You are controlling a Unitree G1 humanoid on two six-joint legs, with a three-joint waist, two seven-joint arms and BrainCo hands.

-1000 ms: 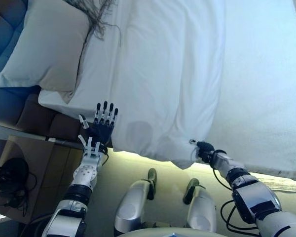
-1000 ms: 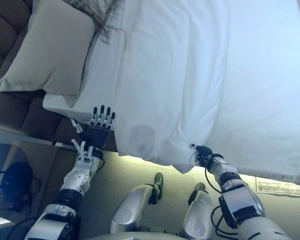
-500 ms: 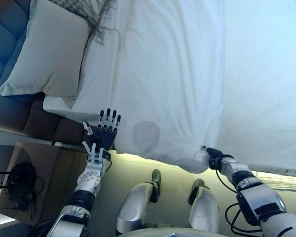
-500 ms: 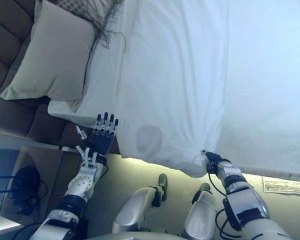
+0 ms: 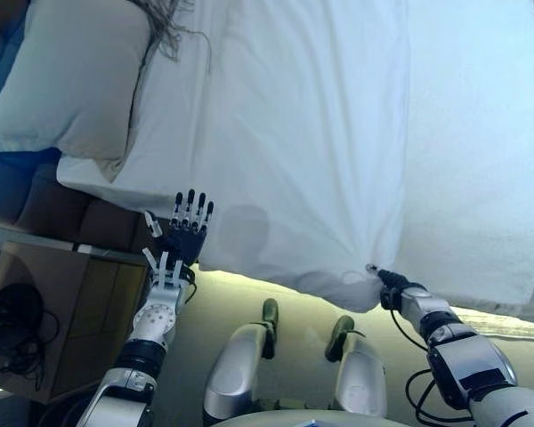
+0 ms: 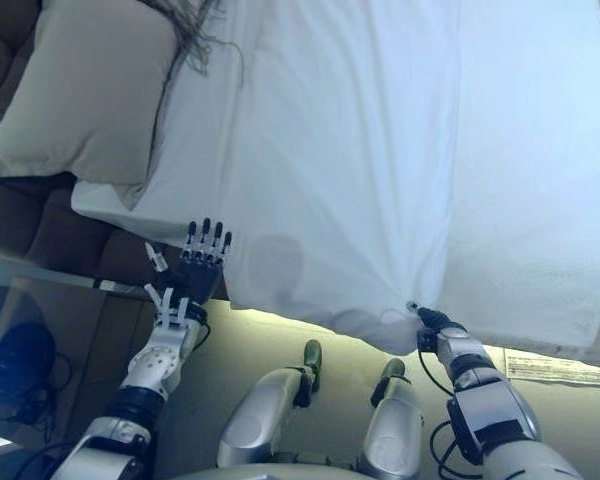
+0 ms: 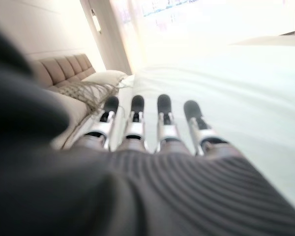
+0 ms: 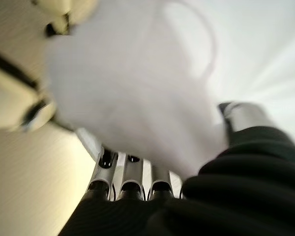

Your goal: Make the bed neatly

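Observation:
A white duvet [image 5: 303,133] lies across the bed, and its near edge hangs over the bed's side. My right hand [image 5: 393,292] is shut on a bunched part of that edge; in the right wrist view the cloth [image 8: 137,98] covers its fingers [image 8: 130,179]. My left hand [image 5: 182,236] is open with straight fingers [image 7: 137,123], beside the duvet's left corner at the bed's edge, holding nothing. A beige pillow [image 5: 71,80] lies at the head of the bed on the left.
A fringed throw [image 5: 165,27] lies beside the pillow. The bare white sheet [image 5: 481,160] shows right of the duvet. A brown padded headboard [image 5: 18,191] and a nightstand [image 5: 71,302] with a black object [image 5: 9,311] are on the left. A paper [image 6: 550,368] lies on the floor.
My right hand has moved right and toward me with the duvet's edge in it. The left hand has hardly moved. The camera has shifted a little.

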